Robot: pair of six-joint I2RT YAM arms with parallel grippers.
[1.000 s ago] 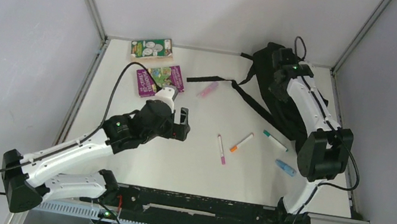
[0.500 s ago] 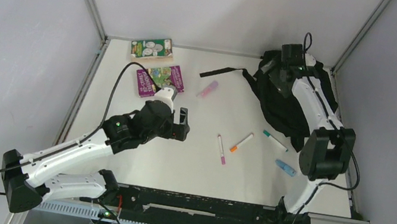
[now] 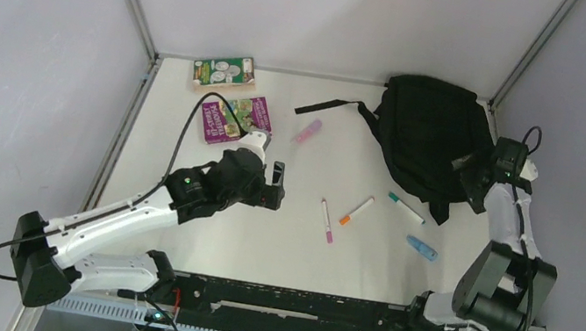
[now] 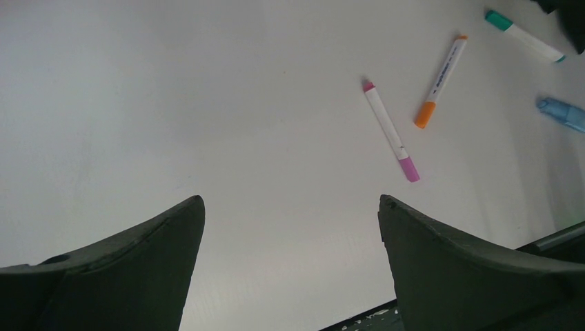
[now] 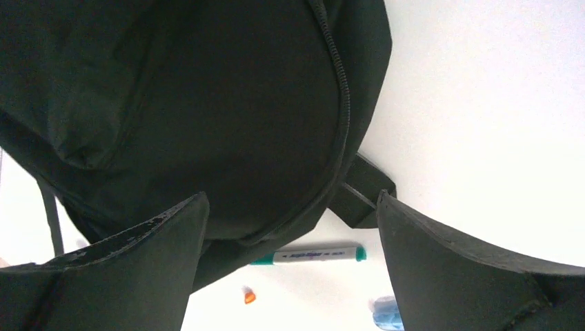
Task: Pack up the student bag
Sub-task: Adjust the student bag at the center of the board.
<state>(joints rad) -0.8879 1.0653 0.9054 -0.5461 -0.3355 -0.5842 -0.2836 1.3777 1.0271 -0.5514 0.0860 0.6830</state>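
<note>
Both claws released, the student bag [image 3: 428, 129] in the table's [image 3: 173, 227] far right corner.
From above, the right gripper [image 3: 470, 171] hangs at the bag's right edge. Left wrist: the left gripper [image 4: 290, 203] gapes over bare table near a pink pen [image 4: 388, 131]. Right wrist: jaws spread wide over the bag's zipper, beside a green pen [image 5: 314, 255].

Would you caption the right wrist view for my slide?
Open right gripper facing the student bag, a green marker alongside.

green book [image 3: 223, 74], purple book [image 3: 236, 118], pink marker [image 3: 326, 221], orange marker [image 3: 358, 210]
</note>
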